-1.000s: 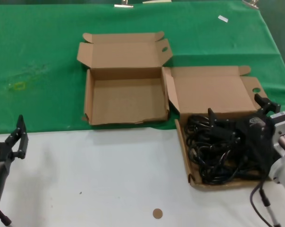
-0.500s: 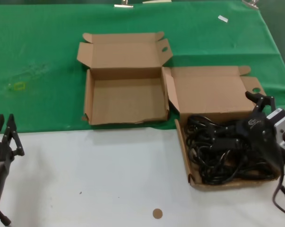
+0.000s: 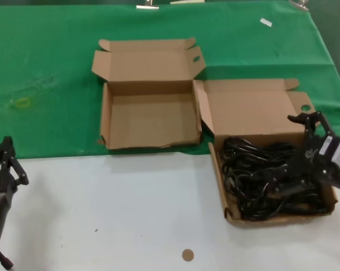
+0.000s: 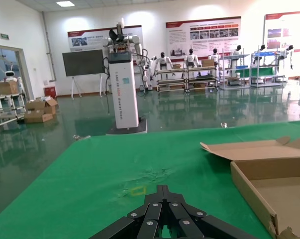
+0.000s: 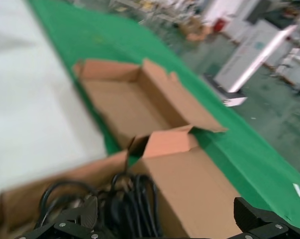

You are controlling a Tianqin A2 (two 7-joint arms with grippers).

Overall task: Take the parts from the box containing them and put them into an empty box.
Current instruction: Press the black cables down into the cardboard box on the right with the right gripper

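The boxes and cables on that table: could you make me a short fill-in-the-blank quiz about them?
1. The cables lie in the box on the robot's ____ side.
2. The other box holds ____.
3. Both boxes have their lids ____.
4. The far part of the table is covered by a ____ cloth.

Missing words: right; nothing; open; green

Right tool (image 3: 298, 147) further right, tilted.
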